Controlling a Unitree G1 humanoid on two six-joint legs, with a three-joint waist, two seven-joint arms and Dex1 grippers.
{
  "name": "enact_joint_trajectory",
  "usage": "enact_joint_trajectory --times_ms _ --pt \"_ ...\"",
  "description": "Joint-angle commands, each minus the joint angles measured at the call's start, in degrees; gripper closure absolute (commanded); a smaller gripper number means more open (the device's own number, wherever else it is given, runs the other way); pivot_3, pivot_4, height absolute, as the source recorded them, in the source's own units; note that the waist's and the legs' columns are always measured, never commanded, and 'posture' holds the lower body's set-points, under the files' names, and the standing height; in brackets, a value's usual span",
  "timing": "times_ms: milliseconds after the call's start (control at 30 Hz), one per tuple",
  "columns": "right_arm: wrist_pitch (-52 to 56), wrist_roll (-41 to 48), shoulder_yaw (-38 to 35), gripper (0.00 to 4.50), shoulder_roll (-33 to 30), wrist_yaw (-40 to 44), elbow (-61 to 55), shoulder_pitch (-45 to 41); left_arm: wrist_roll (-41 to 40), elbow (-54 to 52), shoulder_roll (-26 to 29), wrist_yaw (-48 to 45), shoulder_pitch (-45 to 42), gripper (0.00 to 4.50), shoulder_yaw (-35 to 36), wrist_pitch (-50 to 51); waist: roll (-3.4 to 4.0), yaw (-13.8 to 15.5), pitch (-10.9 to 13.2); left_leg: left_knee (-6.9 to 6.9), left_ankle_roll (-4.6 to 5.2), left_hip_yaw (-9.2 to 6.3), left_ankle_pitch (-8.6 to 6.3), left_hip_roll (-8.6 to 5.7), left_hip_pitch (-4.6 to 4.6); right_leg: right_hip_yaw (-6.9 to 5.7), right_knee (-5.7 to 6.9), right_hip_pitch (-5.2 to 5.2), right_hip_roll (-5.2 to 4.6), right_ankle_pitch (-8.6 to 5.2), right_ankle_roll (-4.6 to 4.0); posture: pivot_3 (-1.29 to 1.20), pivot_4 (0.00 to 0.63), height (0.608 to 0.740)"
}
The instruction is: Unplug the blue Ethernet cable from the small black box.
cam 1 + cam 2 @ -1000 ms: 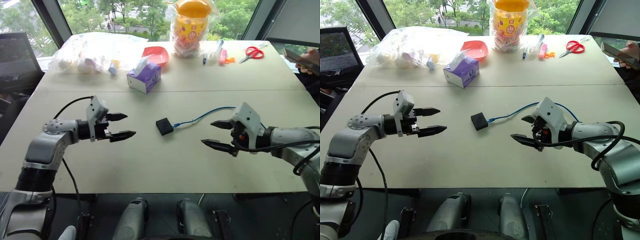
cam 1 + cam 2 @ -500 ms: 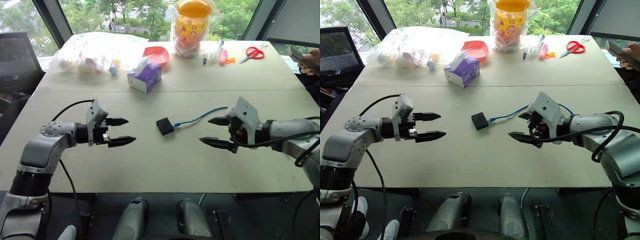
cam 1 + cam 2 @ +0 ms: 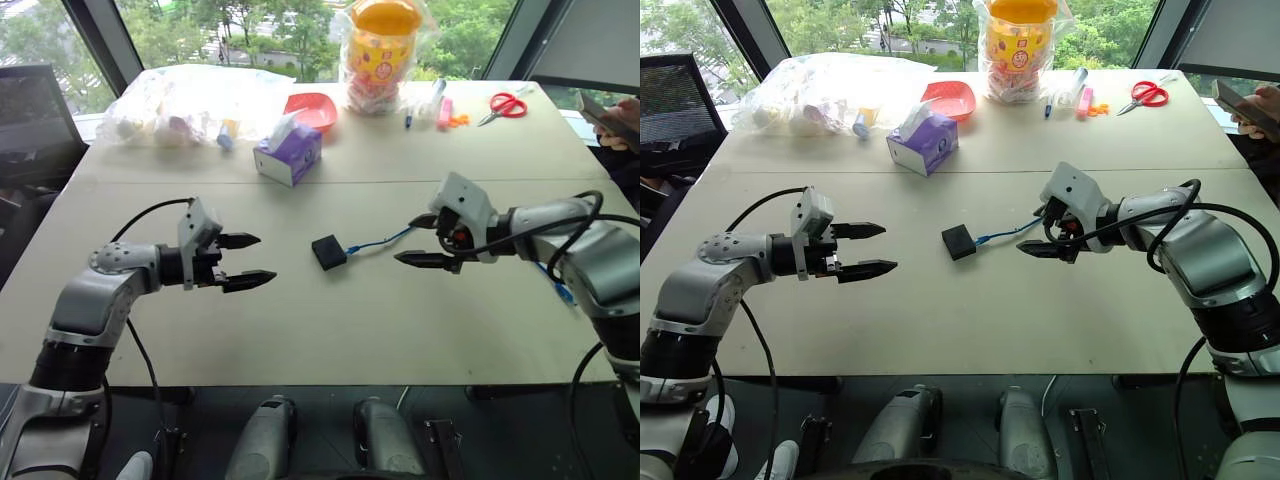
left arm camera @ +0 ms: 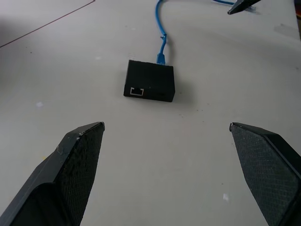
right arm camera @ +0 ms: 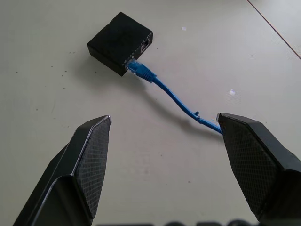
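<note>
Nothing is unplugged yet: the thin bright-blue Ethernet cable (image 5: pixel 162 89) sits plugged into the small matte-black box (image 5: pixel 120 43) mid-counter, and both my left gripper (image 3: pixel 247 258) and right gripper (image 3: pixel 420 241) hang near it with jaws wide and empty.

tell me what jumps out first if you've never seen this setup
Two open grippers, left and right, face each other over a small black box in the middle of the table. A blue cable is plugged into the box. Clutter lines the far edge, including a purple tissue box.
</note>
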Motion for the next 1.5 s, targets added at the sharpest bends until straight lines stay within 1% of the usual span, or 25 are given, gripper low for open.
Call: enact_joint_trajectory --times_ms 33,167,267,400,533,633,733,767,800,900,933,1000,1100,1233,1333,1400,1500 --pt "-4.54 -5.22 5.56 0.71 2.97 4.18 6.80 -6.06 2.07 0.56 -0.74 0.83 -1.18 0.05 -0.79 -2.81 0.00 -0.33 0.00 0.01 0.00 0.02 0.00 0.00 0.02 0.01 0.04 0.00 0.01 0.00 0.01 0.00 0.150 0.740" --pt "-11.79 -11.86 12.53 0.71 8.41 9.98 18.80 -13.52 2.65 0.58 -2.04 2.10 -2.28 0.05 -1.08 -2.83 -0.01 -1.10 0.00 0.01 -0.01 0.03 0.01 -0.01 0.02 0.01 0.18 -0.05 0.01 0.03 0.04 0.00 0.150 0.740" --pt "-14.91 -14.22 14.11 0.71 13.29 12.36 27.01 -17.34 2.83 0.17 -2.22 2.37 -1.92 0.05 -0.91 -2.85 -0.01 -1.25 0.00 0.00 -0.03 0.03 0.02 -0.02 0.02 0.01 0.32 -0.12 0.02 0.03 0.06 0.00 0.150 0.740" --pt "-25.81 -22.55 19.12 0.71 17.87 13.93 39.27 -21.22 2.69 -2.20 -1.83 3.50 -0.10 0.05 -0.01 -2.63 -0.01 -1.31 0.00 -0.01 -0.07 0.10 0.04 -0.04 0.02 0.04 0.60 -0.28 0.00 0.03 0.05 0.00 0.150 0.740" --pt "-32.55 -26.52 20.11 0.71 23.93 15.01 51.99 -24.97 2.33 -5.10 -1.50 5.45 2.44 0.05 1.36 -2.06 -0.02 -1.44 0.01 -0.01 -0.18 0.22 0.11 -0.05 0.02 0.13 0.82 -0.46 0.01 0.03 0.05 0.00 0.150 0.740" --pt "-33.91 -27.36 18.97 0.71 28.04 16.19 58.76 -27.13 2.15 -7.01 -1.00 6.32 4.54 0.05 2.11 -1.93 -0.06 -1.84 -0.02 -0.01 -0.25 0.23 0.15 -0.03 0.07 0.18 0.89 -0.49 0.08 0.05 0.01 0.00 0.150 0.740" --pt "-34.93 -28.13 17.93 1.52 31.47 17.71 63.68 -29.02 2.57 -7.68 -0.51 6.88 5.81 0.00 2.54 -2.47 -0.06 -2.38 -0.02 -0.02 -0.33 0.20 0.19 -0.02 0.11 0.18 0.96 -0.49 0.15 0.08 -0.05 0.00 0.150 0.740" --pt "-35.24 -28.50 17.57 2.05 32.23 18.00 64.87 -29.47 2.58 -7.76 -0.41 6.97 6.02 0.00 2.64 -2.55 -0.06 -2.73 -0.02 -0.02 -0.36 0.19 0.21 -0.02 0.11 0.18 0.98 -0.50 0.16 0.10 -0.08 0.00 0.150 0.740" --pt "-35.62 -28.92 17.24 2.47 32.72 18.19 65.80 -29.79 2.55 -7.78 -0.35 7.05 6.10 0.00 2.69 -2.59 -0.06 -2.84 -0.02 -0.02 -0.39 0.18 0.23 -0.02 0.13 0.18 1.02 -0.51 0.17 0.11 -0.10 0.00 0.150 0.740" --pt "-36.49 -30.23 16.50 4.07 34.07 18.69 68.05 -30.49 2.59 -7.49 -0.34 7.35 6.11 0.00 2.77 -2.88 -0.05 -2.86 -0.02 -0.02 -0.44 0.18 0.26 -0.02 0.17 0.20 1.08 -0.51 0.18 0.12 -0.11 0.00 0.150 0.740" --pt "-36.64 -30.61 16.38 4.47 34.49 18.84 68.41 -30.59 2.59 -7.33 -0.38 7.44 6.02 0.00 2.77 -2.97 -0.05 -2.84 -0.02 -0.02 -0.45 0.17 0.26 -0.02 0.17 0.19 1.09 -0.51 0.18 0.12 -0.11 0.00 0.150 0.740" --pt "-37.42 -31.44 16.06 4.47 34.71 18.66 67.38 -30.25 2.50 -6.64 -0.78 7.78 5.48 0.00 2.71 -3.03 -0.05 -2.84 -0.02 -0.02 -0.45 0.16 0.27 -0.02 0.17 0.20 1.10 -0.52 0.18 0.12 -0.11 0.00 0.150 0.740" --pt "-44.19 -33.94 15.40 4.47 31.59 13.60 59.60 -27.69 1.56 -4.93 -2.07 8.47 4.11 0.00 2.70 -1.84 -0.05 -2.77 -0.02 -0.02 -0.46 0.16 0.27 -0.03 0.16 0.21 1.12 -0.54 0.18 0.13 -0.12 0.00 0.150 0.740" --pt "-49.83 -37.77 11.10 4.47 24.27 1.88 39.97 -18.61 0.33 -0.08 -4.99 9.37 0.52 0.00 2.51 0.24 -0.06 -2.07 -0.01 0.01 -0.49 0.12 0.29 -0.03 0.06 0.20 1.16 -0.64 0.12 0.13 -0.11 0.00 0.150 0.740" --pt "-51.34 -41.17 7.40 4.47 19.13 -5.43 26.02 -10.66 -0.81 2.04 -6.51 8.80 -2.59 0.00 2.22 2.35 -0.07 -1.15 -0.01 0.01 -0.49 0.18 0.29 -0.12 -0.01 0.20 1.15 -0.73 0.10 0.13 -0.10 0.00 0.150 0.740" --pt "-50.84 -42.19 4.44 4.47 17.45 -9.42 17.99 -5.67 -2.39 3.00 -7.55 8.47 -4.72 0.00 2.37 4.43 -0.08 -1.12 -0.01 0.00 -0.48 0.26 0.29 -0.11 -0.03 0.21 1.15 -0.75 0.10 0.13 -0.10 0.00 0.150 0.740" --pt "-51.48 -42.04 0.69 4.47 17.07 -13.70 6.83 1.26 -5.06 4.53 -9.02 7.82 -8.14 0.00 2.87 8.15 -0.11 -1.08 -0.01 0.01 -0.48 0.41 0.29 -0.09 -0.03 0.20 1.16 -0.74 0.13 0.13 -0.10 0.00 0.150 0.740"
